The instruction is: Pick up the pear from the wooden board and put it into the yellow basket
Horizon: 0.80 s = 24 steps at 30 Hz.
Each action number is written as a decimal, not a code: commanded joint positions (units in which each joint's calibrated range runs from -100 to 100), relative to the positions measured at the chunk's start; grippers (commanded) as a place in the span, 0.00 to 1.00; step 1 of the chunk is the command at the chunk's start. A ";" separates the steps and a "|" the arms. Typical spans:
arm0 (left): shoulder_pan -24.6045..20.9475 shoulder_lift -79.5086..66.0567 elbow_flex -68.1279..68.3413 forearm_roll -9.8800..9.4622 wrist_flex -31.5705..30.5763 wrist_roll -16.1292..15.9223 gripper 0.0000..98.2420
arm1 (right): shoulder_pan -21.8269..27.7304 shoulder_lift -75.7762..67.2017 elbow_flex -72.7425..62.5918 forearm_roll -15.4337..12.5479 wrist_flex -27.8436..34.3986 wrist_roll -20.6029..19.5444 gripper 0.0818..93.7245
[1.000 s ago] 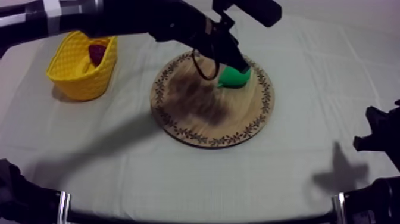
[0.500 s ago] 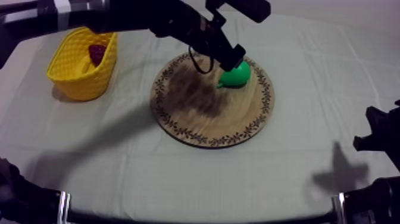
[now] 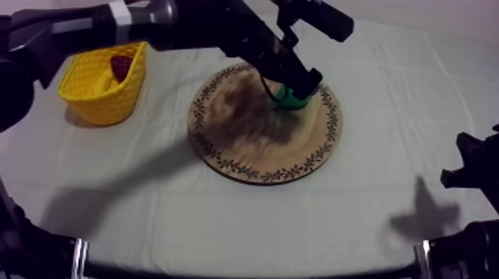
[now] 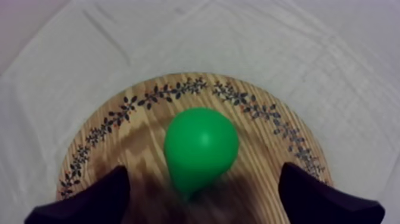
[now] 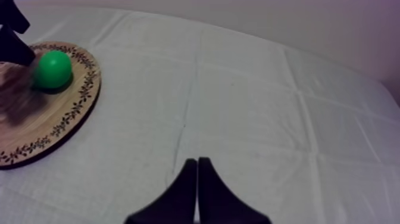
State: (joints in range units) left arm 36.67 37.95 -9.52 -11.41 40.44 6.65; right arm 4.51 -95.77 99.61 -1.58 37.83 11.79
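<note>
Left wrist view shows the pear [image 4: 200,145] lying on the wooden board [image 4: 128,128], its round end away from the arm and its thin end toward it. The left jaws stand wide apart, one at each side of the pear, and do not touch it, so they are open.

In the top view the pear sits near 1 o'clock on the board, and the yellow basket [image 3: 96,96] is at about 10 o'clock from the board, well apart, with a small red fruit [image 3: 121,67] inside. The right jaws lie together as a narrow wedge, closed on nothing, over the bare table [image 5: 250,119] at about 4 o'clock.

I judge the pear to be a light, stiff toy with a smooth skin, so it may roll or slip. The best hold seems to be across the widest part of the round body, not on the thin neck.

Compared with half a second ago, the left arm has moved further over the pear and now covers most of it. The pear, the basket and the right arm have kept their places.
</note>
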 commanded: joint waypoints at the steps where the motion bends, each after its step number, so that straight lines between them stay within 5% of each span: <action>1: -0.12 2.45 -2.61 -0.07 0.58 0.04 0.94 | 0.01 0.01 0.05 -0.01 -0.01 0.00 0.00; 24: -0.23 19.11 -18.87 -1.70 7.04 -0.24 0.85 | 0.01 0.01 0.05 -0.01 -0.01 0.00 0.00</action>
State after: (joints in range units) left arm 36.44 56.92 -28.17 -13.08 47.44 6.41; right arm 4.51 -95.77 99.61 -1.58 37.83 11.82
